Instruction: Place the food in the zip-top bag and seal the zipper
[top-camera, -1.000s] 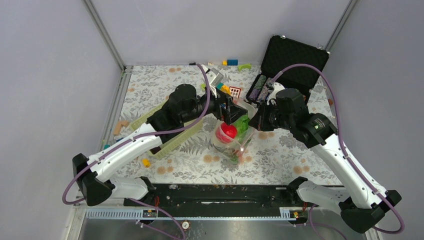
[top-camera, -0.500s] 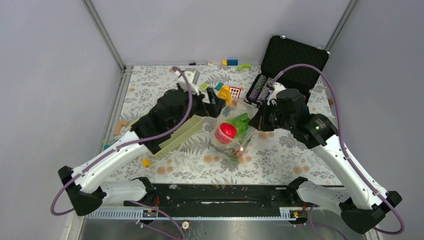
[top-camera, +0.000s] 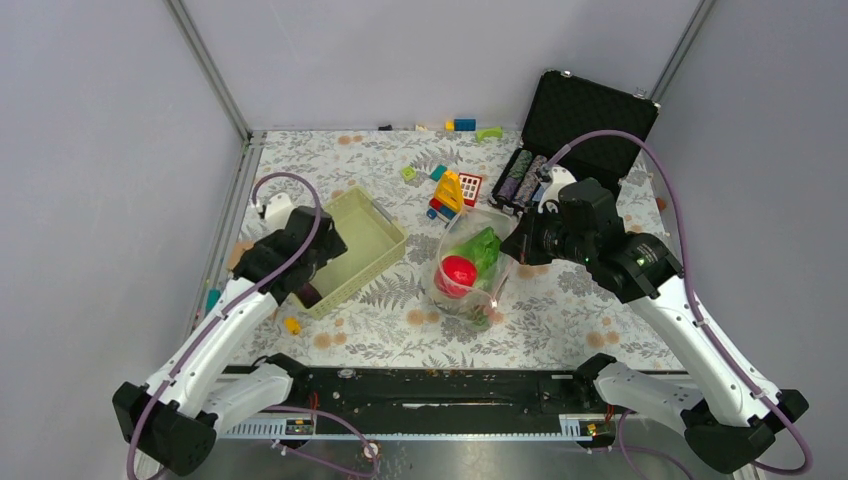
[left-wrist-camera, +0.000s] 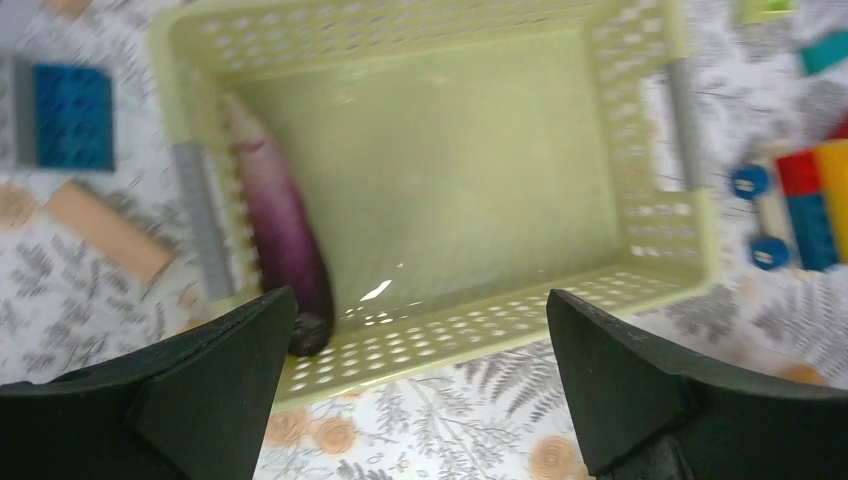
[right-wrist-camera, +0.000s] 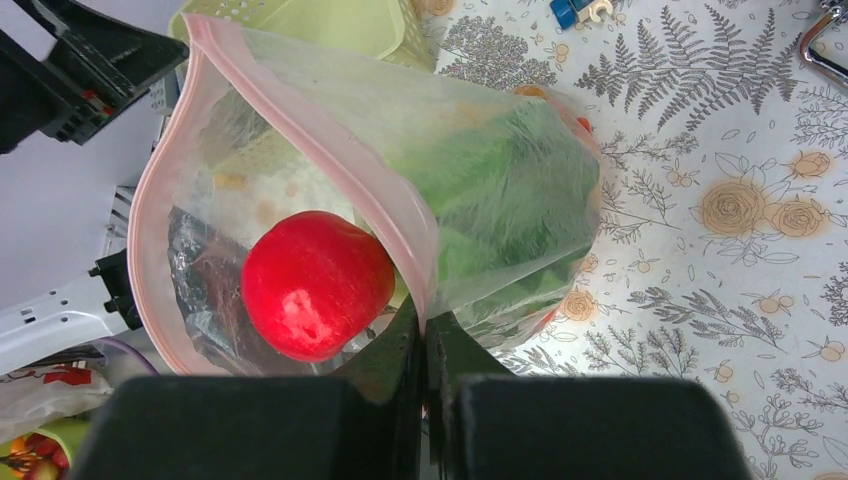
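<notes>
From my seat, the zip-top bag (top-camera: 470, 262) stands near the middle of the flowered table (top-camera: 560, 320), held up with its mouth gaping. My right gripper (right-wrist-camera: 422, 335) is pinched fully closed on the bag's rim, with the pink zipper (right-wrist-camera: 300, 125) strip running up out of the fingers. The strip's two sides are well apart, so the bag is not sealed.

Inside the bag I see a red round fruit (right-wrist-camera: 315, 283) lying against the wall near the mouth. A green leafy piece (right-wrist-camera: 500, 190) fills the deeper part behind it. A little orange shows through the plastic at the far end, but I cannot tell what it is.

My left gripper (left-wrist-camera: 420, 305) is spread as wide as it goes and holds nothing. It hangs over the near edge of the pale green basket (left-wrist-camera: 690, 230), which sits to the left of the bag and apart from it. The basket holds one thing only, a long purple eggplant (left-wrist-camera: 280, 240), lying along one short wall with its dark tip in the corner by my left finger.

Behind the bag, an open black case (top-camera: 585, 115) sits at the far right, with chip stacks (top-camera: 520, 182) in its tray. Coloured building blocks (top-camera: 448, 192) lie loose on the cloth between the basket and the case.
</notes>
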